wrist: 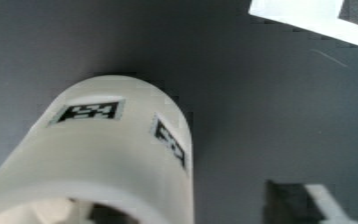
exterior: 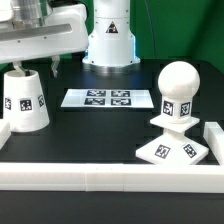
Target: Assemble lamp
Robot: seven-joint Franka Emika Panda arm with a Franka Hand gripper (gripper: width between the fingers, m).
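On the black bench (exterior: 110, 125), the white plastic tapered cup-like shade (exterior: 23, 100) stands at the exterior view's left, its narrow end up, bearing 3 visible black-and-white tags. The gripper (exterior: 38, 63) hovers just above it, not grasping it; whether it is released or clenched I cannot tell. The round-topped white bulb (exterior: 178, 92) stands upright on the flat square white base (exterior: 177, 150) at the right. The marker board (exterior: 107, 98) lies between them, farther back.

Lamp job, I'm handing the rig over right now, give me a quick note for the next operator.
Claw: above and just behind the shade, holding nothing; open or shut is unclear.
Shade: upright, alone at the exterior view's left.
Bulb: already standing in the base at the exterior view's right.
Marker board: flat between them.
Done: bulb in base.
Left: grasp the shade and set it over the bulb.
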